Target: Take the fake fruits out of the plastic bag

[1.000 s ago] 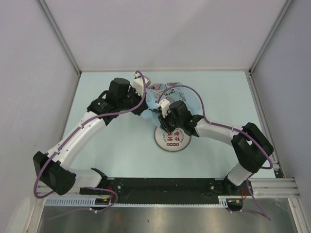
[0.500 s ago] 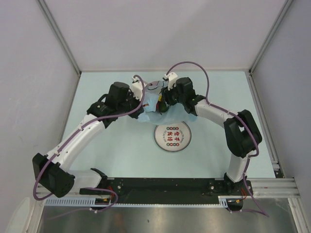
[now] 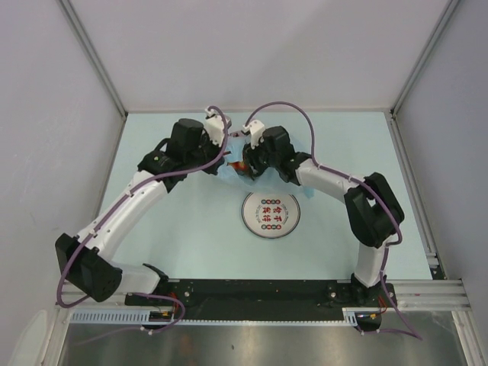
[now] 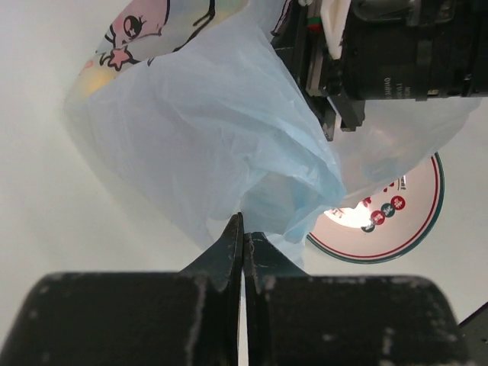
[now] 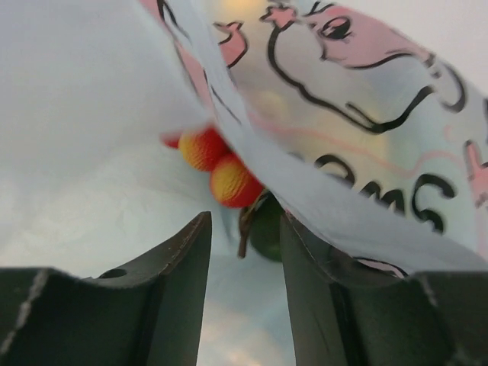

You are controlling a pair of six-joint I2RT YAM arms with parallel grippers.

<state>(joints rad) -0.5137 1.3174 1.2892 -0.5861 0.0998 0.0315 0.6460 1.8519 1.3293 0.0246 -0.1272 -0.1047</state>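
Note:
The light-blue plastic bag [image 3: 230, 177] lies bunched between the two arms at the back of the table. My left gripper [image 4: 242, 230] is shut on a fold of the bag's edge [image 4: 221, 130], pinching the film between its tips. My right gripper [image 5: 244, 229] stands open at the bag's mouth. Just beyond its tips are a cluster of red and yellow berries [image 5: 221, 171] and a dark green fruit [image 5: 268, 225] with a brown stem, close to the right finger. From above, a bit of red fruit [image 3: 242, 166] shows at the right gripper [image 3: 247, 163]. The other fruits are hidden in the bag.
A round white plate [image 3: 270, 215] with red lettering lies on the table in front of the bag, also seen in the left wrist view [image 4: 400, 221]. The right arm's wrist [image 4: 396, 53] hangs close above the bag. Grey walls enclose the table on three sides.
The right gripper has swung from the bag's front edge back to the bag's mouth, and its jaws have widened. The left gripper stayed pinched on the bag and shifted slightly toward the back.

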